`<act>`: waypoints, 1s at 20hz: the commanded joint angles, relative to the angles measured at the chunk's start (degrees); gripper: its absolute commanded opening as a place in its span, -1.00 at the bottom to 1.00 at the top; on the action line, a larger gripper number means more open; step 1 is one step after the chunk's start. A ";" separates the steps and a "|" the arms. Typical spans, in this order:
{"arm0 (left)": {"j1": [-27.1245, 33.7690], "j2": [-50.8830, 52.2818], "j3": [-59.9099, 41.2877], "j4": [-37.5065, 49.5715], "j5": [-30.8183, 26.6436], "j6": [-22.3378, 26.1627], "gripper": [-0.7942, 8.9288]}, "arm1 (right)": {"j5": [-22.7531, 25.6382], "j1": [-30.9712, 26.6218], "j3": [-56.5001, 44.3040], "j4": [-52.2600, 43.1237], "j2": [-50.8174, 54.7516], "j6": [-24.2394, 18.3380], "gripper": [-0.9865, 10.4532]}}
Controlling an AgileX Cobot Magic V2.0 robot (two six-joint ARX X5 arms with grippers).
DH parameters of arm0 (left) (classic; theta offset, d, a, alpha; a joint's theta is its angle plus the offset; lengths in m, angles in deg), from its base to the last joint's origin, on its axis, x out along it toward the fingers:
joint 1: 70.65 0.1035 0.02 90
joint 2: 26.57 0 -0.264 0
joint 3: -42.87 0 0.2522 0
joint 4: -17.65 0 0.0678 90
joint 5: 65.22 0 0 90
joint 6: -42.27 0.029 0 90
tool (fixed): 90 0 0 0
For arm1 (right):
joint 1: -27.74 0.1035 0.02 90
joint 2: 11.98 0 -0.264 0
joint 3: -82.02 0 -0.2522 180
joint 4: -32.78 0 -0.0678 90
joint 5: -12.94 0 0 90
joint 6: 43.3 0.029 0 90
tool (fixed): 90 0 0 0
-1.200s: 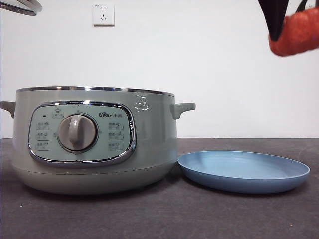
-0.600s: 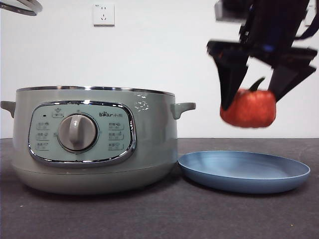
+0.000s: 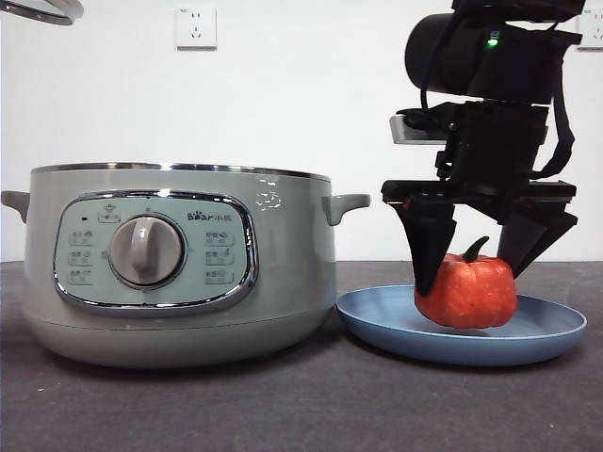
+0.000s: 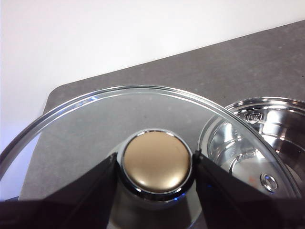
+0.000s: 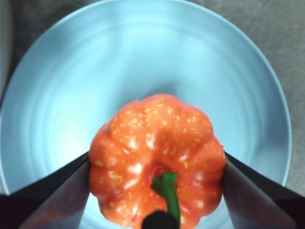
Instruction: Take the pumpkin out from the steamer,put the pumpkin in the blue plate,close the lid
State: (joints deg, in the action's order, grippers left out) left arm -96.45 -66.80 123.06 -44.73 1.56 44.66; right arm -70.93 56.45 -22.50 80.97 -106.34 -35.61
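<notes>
Orange plastic sits between the jaws of my right claw; the pumpkin has come down from high over the counter and is now low inside the blue plate, where half a second ago it hung clear above the rim; from the front I judge its underside is touching the plate or just short of it, though I cannot see the contact itself; in my right wrist view the pumpkin lies directly under the claw, near the middle of the plate, with a black jaw pressed against each flank, so I am clenched on it and have not let go; the carry is done and what remains of this step, as I judge it, is only to spread the jaws and lift away; my left claw waits high and off to the far side, gripping the knob of the lid, whose chrome rim peeps in at the front view's top corner; beyond that claw the steamer stands open, its steel bowl empty; so the lid goes on next, once my right arm is clear.
</notes>
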 commanded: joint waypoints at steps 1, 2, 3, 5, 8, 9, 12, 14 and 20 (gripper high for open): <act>-0.02 0.68 1.33 2.71 -0.26 0.66 -0.85 | -0.28 -0.48 -0.50 -0.15 -0.68 -0.74 -0.81; -0.02 0.66 1.33 2.73 -0.26 0.66 -0.85 | -0.28 -0.63 -0.50 0.13 -0.68 -0.76 -0.81; -0.02 0.68 1.33 2.73 -0.24 0.66 -0.85 | -0.37 -0.92 -0.50 0.57 -0.72 -1.20 -0.81; -0.02 0.68 1.33 2.73 -0.24 0.66 -0.85 | -2.03 -1.03 -0.50 0.74 -0.94 -1.22 -0.76; -0.02 0.68 1.33 2.91 -0.24 0.66 -0.85 | -2.89 -1.01 -0.50 0.70 -1.57 -1.36 -0.48; -0.02 0.66 1.33 3.08 -0.02 0.66 -0.85 | -2.93 -1.01 -0.50 0.72 -1.66 -1.36 -0.48; -0.02 0.68 1.33 3.61 2.14 0.63 -0.85 | -2.91 -1.01 -0.50 1.38 -1.68 -1.38 -0.48; -0.02 0.66 1.33 3.56 2.58 0.63 -0.85 | -2.91 -1.01 -0.50 2.27 -1.79 -1.36 -0.29; -0.02 0.68 1.33 3.58 2.67 0.55 -0.85 | -3.06 -0.94 -0.50 2.54 -1.99 -1.36 0.16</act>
State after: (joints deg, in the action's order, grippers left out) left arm -96.45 -66.80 123.06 -44.03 4.49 44.66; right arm -73.92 55.42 -22.50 83.51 -107.50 -36.68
